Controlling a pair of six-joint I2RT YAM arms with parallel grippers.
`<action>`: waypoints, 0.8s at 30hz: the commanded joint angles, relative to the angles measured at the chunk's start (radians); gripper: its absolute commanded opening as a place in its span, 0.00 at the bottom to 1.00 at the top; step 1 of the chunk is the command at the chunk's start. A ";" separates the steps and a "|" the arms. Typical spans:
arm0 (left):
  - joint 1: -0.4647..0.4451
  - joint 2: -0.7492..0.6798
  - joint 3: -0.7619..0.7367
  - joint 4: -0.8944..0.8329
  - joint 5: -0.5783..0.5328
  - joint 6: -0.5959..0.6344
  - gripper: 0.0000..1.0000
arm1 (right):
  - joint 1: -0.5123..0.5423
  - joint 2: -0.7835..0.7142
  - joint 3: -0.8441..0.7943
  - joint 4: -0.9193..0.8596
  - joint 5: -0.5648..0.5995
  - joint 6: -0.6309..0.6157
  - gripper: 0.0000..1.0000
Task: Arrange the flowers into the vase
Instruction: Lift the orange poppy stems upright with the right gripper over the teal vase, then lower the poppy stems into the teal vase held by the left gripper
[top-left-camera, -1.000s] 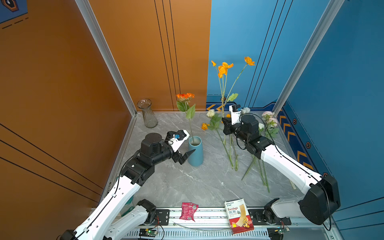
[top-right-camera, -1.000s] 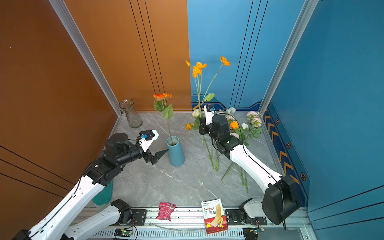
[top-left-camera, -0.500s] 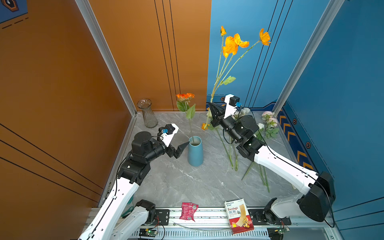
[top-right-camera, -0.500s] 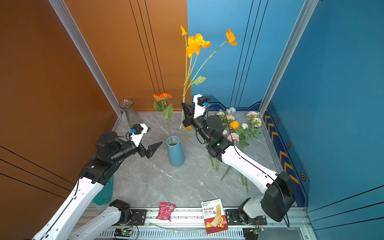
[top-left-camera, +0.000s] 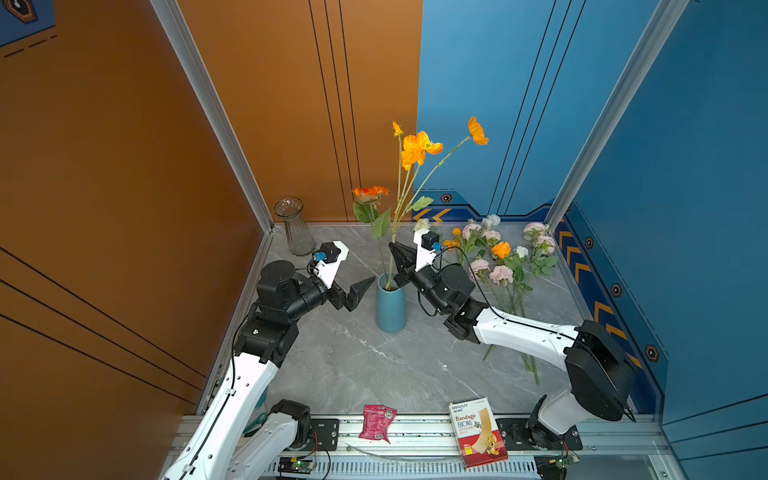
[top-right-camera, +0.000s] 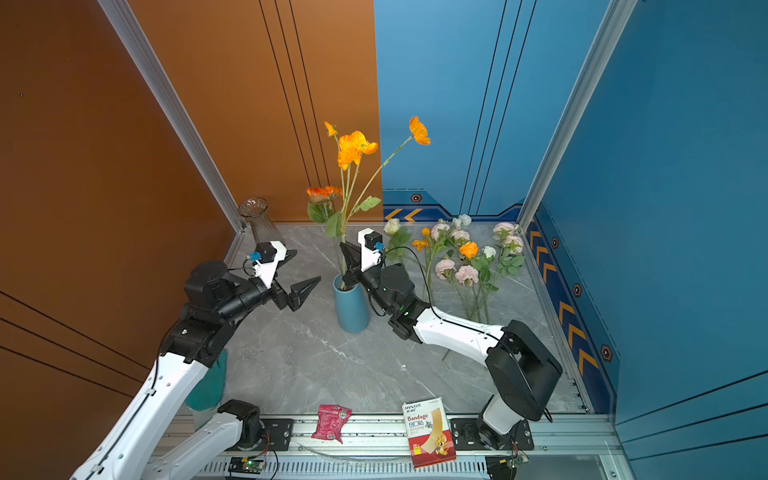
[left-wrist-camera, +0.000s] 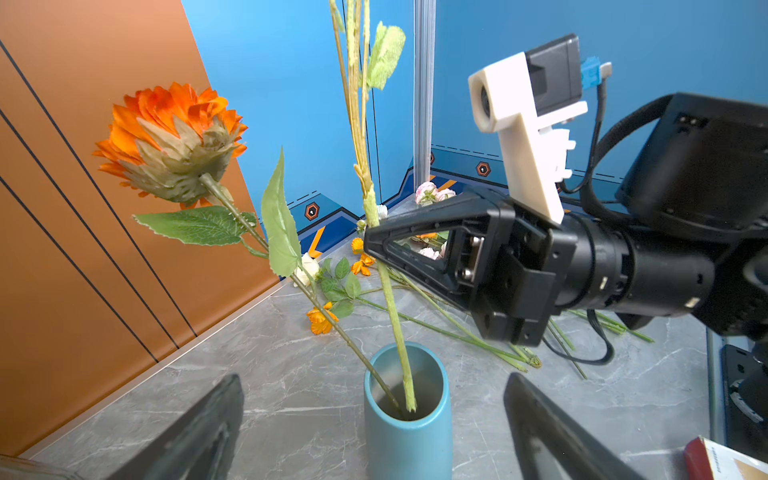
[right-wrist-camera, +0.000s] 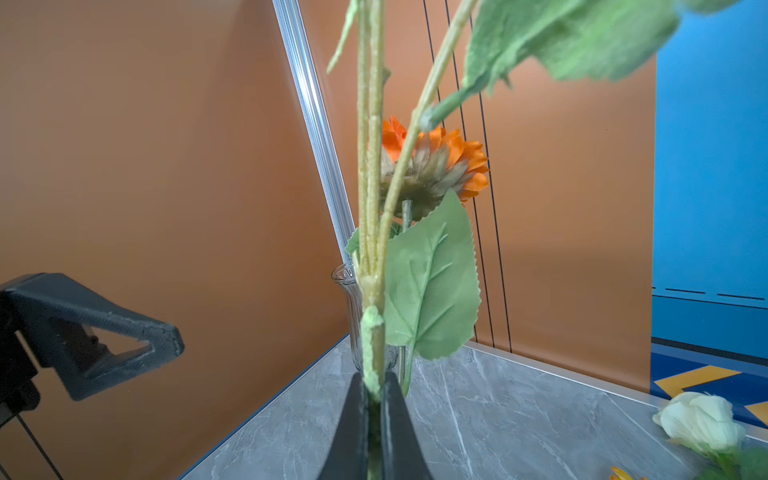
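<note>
In both top views, finds the right gripper (top-left-camera: 395, 251) pinched shut on the stem of the orange poppy spray (top-left-camera: 414, 150), just above the rim of the blue vase (top-left-camera: 390, 311) and on its right. Shows that stem standing nearly upright, blooms high over the vase, foot dipping in at the rim. Puts the left gripper (top-left-camera: 360, 268) just left of the vase at about rim height, spread wide and holding nothing. Leaves an orange daisy-like flower (top-left-camera: 370, 193) already standing in the vase, and the remaining flowers (top-left-camera: 500, 274) lying flat on the table (top-left-camera: 374, 374) to the right of the vase, beyond the right gripper, so nearer that gripper than the left one. From the left wrist, looks down at the vase mouth between two wide-set fingers (left-wrist-camera: 195, 432); confirms the poppy stem's lower end inside the mouth, beside the other stem, with the grip above it. From the right wrist, catches both black fingers (right-wrist-camera: 353, 432) closed against the stem, long axis running straight up away from the vase. Calls, most likely, for a straight descent along that axis, then release.
</note>
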 joint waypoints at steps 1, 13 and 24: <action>0.011 0.007 0.000 0.036 0.058 -0.030 0.98 | 0.019 0.016 -0.030 0.099 0.018 -0.020 0.00; 0.029 0.022 -0.004 0.047 0.078 -0.043 0.98 | 0.083 0.038 -0.174 0.208 0.048 -0.077 0.00; 0.006 0.101 0.006 0.048 0.098 -0.064 0.98 | 0.084 0.052 -0.228 0.226 0.083 -0.082 0.00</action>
